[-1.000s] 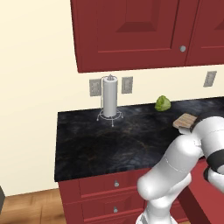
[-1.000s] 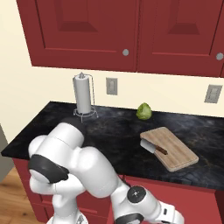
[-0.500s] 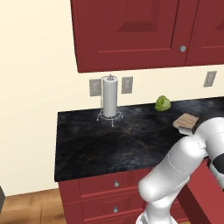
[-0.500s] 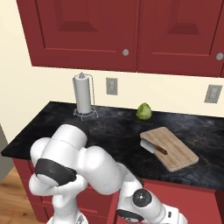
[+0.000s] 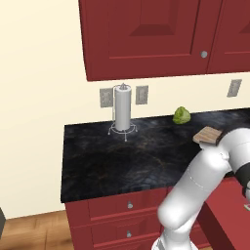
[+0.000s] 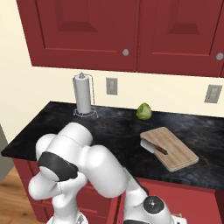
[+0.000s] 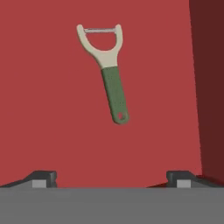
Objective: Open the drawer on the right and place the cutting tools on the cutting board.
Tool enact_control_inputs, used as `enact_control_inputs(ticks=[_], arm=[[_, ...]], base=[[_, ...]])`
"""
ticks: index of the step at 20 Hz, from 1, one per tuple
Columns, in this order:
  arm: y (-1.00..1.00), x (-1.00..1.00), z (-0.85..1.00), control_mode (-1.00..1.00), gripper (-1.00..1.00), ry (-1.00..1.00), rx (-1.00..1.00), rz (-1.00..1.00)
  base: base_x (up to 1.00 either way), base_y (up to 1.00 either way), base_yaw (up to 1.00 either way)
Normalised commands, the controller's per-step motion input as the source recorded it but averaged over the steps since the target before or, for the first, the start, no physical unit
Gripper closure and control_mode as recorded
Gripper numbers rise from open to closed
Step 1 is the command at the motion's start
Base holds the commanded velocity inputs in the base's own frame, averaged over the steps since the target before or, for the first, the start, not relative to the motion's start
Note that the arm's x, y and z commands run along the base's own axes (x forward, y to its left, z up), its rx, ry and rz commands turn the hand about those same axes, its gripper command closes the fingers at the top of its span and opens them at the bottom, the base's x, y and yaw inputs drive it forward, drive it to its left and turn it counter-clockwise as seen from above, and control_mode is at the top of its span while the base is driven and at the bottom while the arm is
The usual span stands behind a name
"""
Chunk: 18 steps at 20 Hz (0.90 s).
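Note:
In the hand view a peeler (image 7: 111, 74) with a green handle and a pale blade head lies flat on the red floor of the open drawer (image 7: 48, 113). My gripper (image 7: 111, 178) hangs above it, open, with its fingertips (image 7: 43, 176) set wide apart and nothing between them; the handle's end points toward the gap. The drawer (image 5: 225, 211) stands pulled out at the lower right under the counter. On the counter lies the tan cutting board (image 6: 173, 148) (image 5: 208, 135), with a cleaver-like knife (image 6: 152, 147) resting on its left end.
A round green vegetable (image 6: 143, 111) sits behind the board near the wall. A paper towel roll (image 6: 83, 95) stands on its wire holder at the back left. The drawer's darker side wall (image 7: 211, 87) rises at the right of the peeler. Upper cabinets (image 6: 131, 30) hang above.
The arm has shifted a little over the drawer, its elbow shifting to the right. The knife, board and other things on the counter lie as before.

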Motion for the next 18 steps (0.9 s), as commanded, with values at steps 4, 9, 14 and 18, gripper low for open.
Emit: enact_control_inputs(ticks=[4,9,14,18], arm=[[0.01,0.21,-0.11,-1.00,-1.00,0.36,0.00,0.00],[0.05,0.02,-0.07,-1.00,-1.00,0.02,0.05,-0.01],[0.16,0.15,-0.04,-1.00,-1.00,0.00,0.11,-0.07],[0.00,0.06,0.00,-1.00,-1.00,0.00,0.04,-0.03]], base=[[0.00,0.00,0.00],[0.00,0.00,0.00],[0.00,0.00,0.00],[0.00,0.00,0.00]])
